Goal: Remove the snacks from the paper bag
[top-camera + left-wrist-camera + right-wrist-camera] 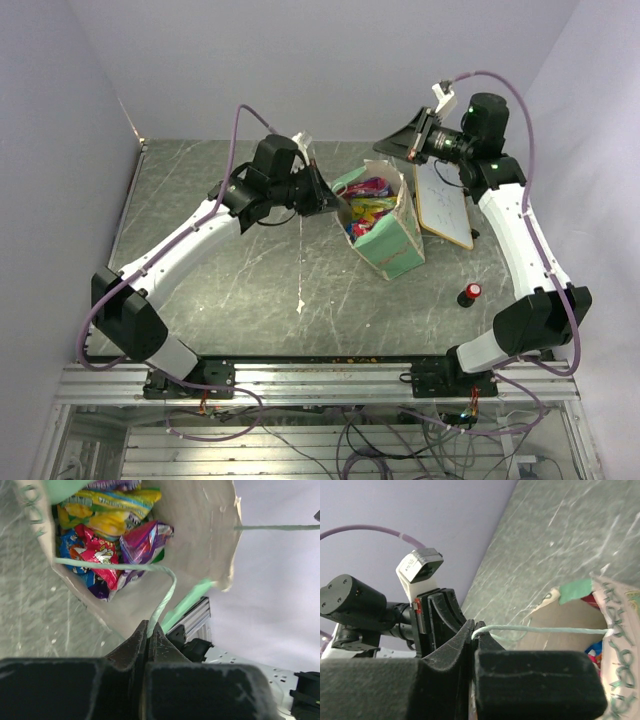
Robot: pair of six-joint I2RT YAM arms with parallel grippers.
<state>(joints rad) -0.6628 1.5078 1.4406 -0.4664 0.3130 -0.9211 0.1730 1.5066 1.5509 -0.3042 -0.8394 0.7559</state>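
Observation:
The mint-green paper bag (392, 240) hangs tilted between my two grippers with its mouth held open. Several snacks (366, 205) in yellow, red, purple and blue fill its bottom (107, 535). My left gripper (340, 203) is at the mouth's left rim, shut on one pale string handle (162, 597) that runs into its tips (150, 628). My right gripper (382, 147) is above the far rim, shut on the other string handle (545, 628) at its tips (476, 632). The bag's tan inside (567, 630) shows in the right wrist view.
A white whiteboard (441, 203) lies just right of the bag, under the right arm. A small red-capped black knob (469, 293) stands on the dark table (220, 290) near the right front. Pale walls close off the back and sides.

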